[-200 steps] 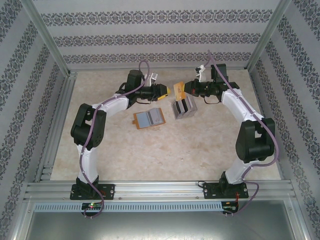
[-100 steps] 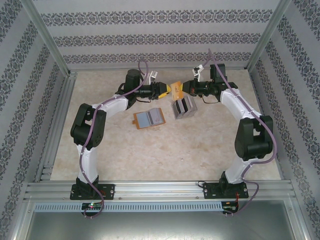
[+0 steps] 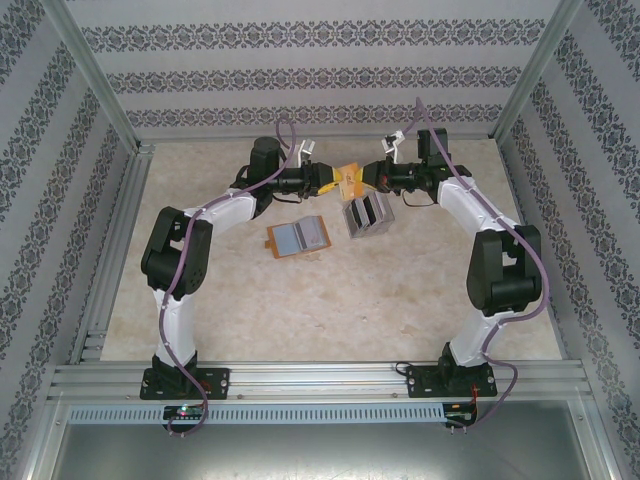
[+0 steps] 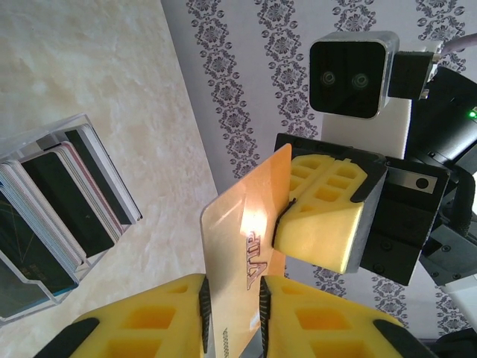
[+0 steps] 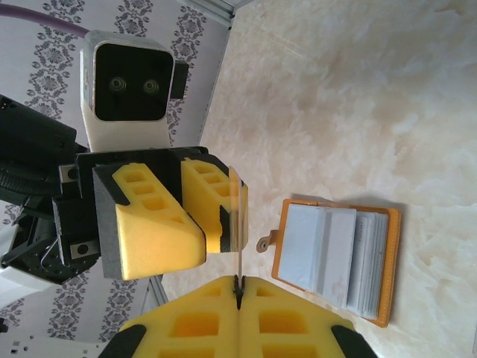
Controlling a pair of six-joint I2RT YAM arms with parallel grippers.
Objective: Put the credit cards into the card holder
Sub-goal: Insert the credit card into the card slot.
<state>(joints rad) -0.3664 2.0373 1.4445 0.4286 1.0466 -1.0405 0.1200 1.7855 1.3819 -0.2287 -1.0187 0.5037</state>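
The orange-tan card holder (image 3: pixel 297 238) lies open on the table (image 3: pixel 300 310), its pale grey-blue inside showing. Beyond it, held aloft, the right gripper (image 5: pixel 238 287) pinches an orange VIP card (image 4: pixel 242 224). The left gripper (image 4: pixel 231 309), apart a second ago, now straddles the card; I cannot tell whether it clamps.

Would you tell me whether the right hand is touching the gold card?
Touching: right wrist view shows the right hand clamped shut on the gold card, seen edge-on.

- Top external: set high above and behind the arm bases, tilted down, far enough to take in the whole tabletop (image 3: pixel 250 300).
- Left wrist: close along its own jaws, facing the right arm's camera (image 4: pixel 350 74) and the wall (image 4: pixel 246 89).
- Right wrist: close along its own jaws, facing the left arm's camera (image 5: pixel 130 82).
- All three views share the orange card (image 4: pixel 246 216).
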